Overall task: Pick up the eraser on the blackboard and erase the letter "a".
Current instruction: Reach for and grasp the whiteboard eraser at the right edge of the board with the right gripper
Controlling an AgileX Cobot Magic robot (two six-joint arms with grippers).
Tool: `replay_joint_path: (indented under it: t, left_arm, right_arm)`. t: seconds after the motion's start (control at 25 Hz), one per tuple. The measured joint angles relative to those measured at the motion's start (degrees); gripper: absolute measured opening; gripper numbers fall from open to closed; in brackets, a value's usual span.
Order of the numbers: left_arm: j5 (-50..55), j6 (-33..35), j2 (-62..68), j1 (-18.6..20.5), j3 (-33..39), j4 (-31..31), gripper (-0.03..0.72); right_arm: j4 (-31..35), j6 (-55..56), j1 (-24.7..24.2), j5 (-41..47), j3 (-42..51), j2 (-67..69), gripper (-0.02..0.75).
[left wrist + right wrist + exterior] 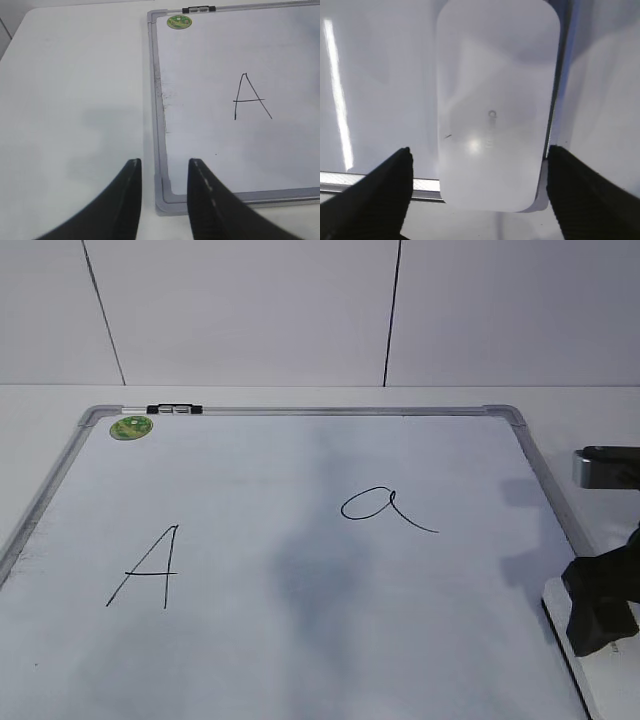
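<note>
2 spread fingers straddle the eraser [497,100] — pickup step, nothing pinched yet.
right gripper [479,165] hangs over it at the blackboard's [300,412] 4 o'clock corner; next: lower, pinch, carry toward 10 o'clock to the letter "a" [385,507]. left gripper [164,172] idles — fingers apart.
</note>
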Motion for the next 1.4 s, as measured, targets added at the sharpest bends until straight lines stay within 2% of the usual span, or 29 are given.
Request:
replay_joint_path:
  t: [0.44, 1.4]
  left_arm:
    - [0.0, 0.0, 0.0, 0.0, 0.0, -0.9, 0.235]
    - [0.0, 0.0, 0.0, 0.0, 0.0, -0.9, 0.235]
  right_arm:
    - [-1.4, 0.5, 0.0, -0.1, 0.0, 1.2, 0.651]
    - [0.0, -1.4, 0.0, -3.0, -0.1, 4.2, 0.646]
